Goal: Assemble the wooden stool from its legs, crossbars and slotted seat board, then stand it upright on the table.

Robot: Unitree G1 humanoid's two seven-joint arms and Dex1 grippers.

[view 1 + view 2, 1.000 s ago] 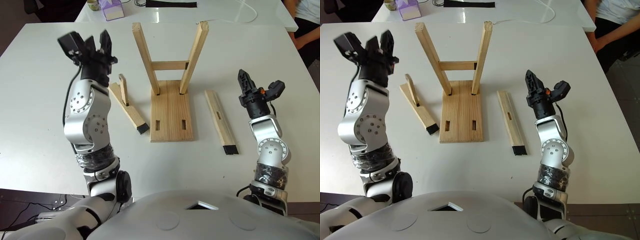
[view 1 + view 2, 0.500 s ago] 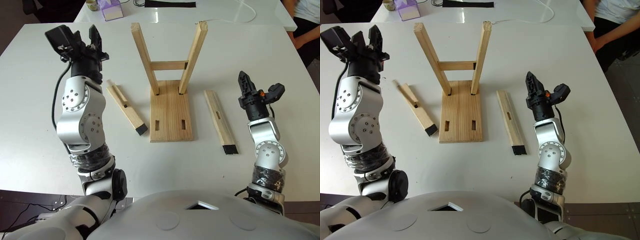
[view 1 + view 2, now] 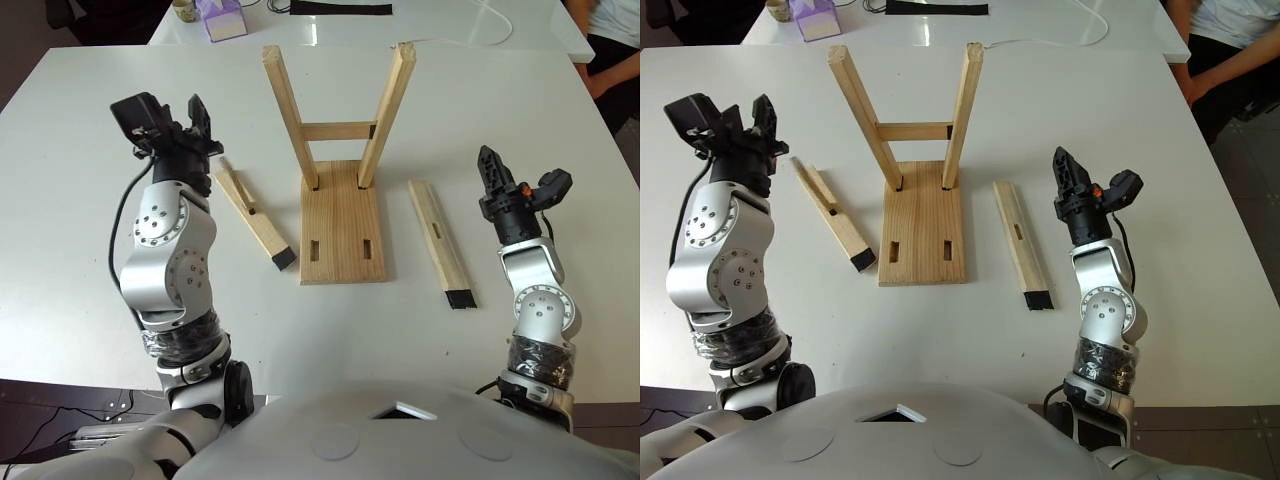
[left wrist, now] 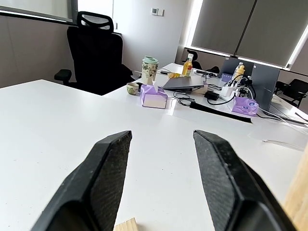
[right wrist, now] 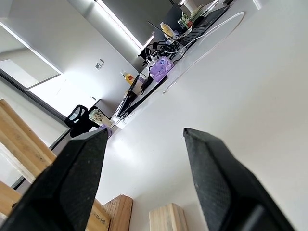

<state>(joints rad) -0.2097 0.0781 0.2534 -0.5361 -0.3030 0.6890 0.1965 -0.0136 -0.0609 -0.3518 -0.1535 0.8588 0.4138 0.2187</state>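
The slotted seat board (image 3: 342,236) lies flat at the table's centre. Two legs joined by a crossbar (image 3: 340,130) stand in its far slots; the two near slots are bare. A loose leg (image 3: 262,225) with a short crossbar (image 3: 238,186) resting on it lies left of the board. Another loose leg (image 3: 440,243) lies to the right. My left gripper (image 3: 185,125) is held open in the air just left of the left leg's far end, nothing in it. To the right of the right leg, my right gripper (image 3: 495,172) points forward, open and holding nothing.
At the far edge are a purple tissue box (image 3: 222,18), a cup (image 3: 185,10), a black strip (image 3: 340,8) and a white cable (image 3: 480,25). Bare white table (image 3: 80,200) spreads to both sides and in front of the board.
My left gripper has shifted a little and come down lower. The right arm has hardly moved. The short crossbar has tipped down along the left leg; the other wooden parts lie as before.
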